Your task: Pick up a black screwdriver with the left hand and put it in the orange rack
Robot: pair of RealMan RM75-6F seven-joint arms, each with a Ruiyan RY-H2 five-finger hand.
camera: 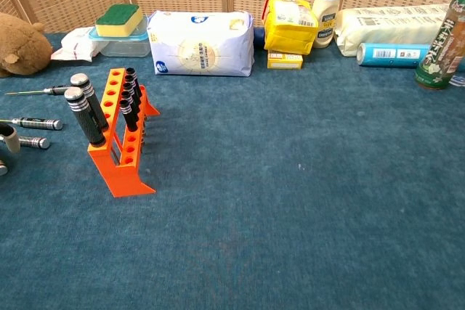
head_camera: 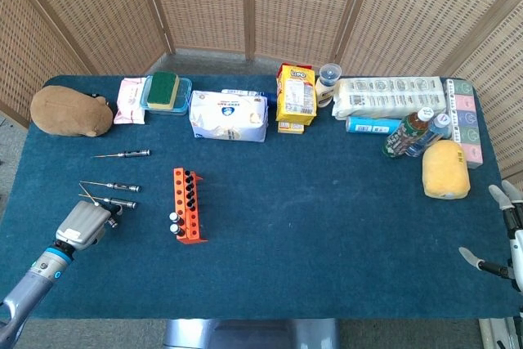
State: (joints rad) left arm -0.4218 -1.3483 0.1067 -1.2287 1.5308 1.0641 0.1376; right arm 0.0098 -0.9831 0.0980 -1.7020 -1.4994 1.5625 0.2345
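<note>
Left robot hand (head_camera: 82, 224) low at the lower left of the head view, back of the palm up, fingers tucked underneath toward the loose screwdrivers; cannot tell whether spread or closed, nor whether anything is gripped. Only a sliver of it at the far left edge of the chest view.

Four black screwdrivers on the blue surface (head_camera: 327, 226), one partly under the left hand, left of the orange rack (head_camera: 186, 206). Nearest of the other three just above and right of the left robot hand, handle pointing right, tip end close beside or under the fingers; contact not clear. Second screwdriver (head_camera: 110, 186) just above it, roughly parallel. Third screwdriver (head_camera: 122, 154) higher up, well apart from the hand.

Orange rack upright at left centre, right of the hand and apart from it, already carrying several black-handled drivers (camera: 86, 115) in its holes, tilted, as seen in the chest view.

Right robot hand (head_camera: 505, 234) at the lower right edge of the head view, fingers apart, holding nothing.

Along the upper part of the frame: brown plush toy (head_camera: 70, 110), white bag (head_camera: 229, 115), yellow packet (head_camera: 296, 94).
</note>
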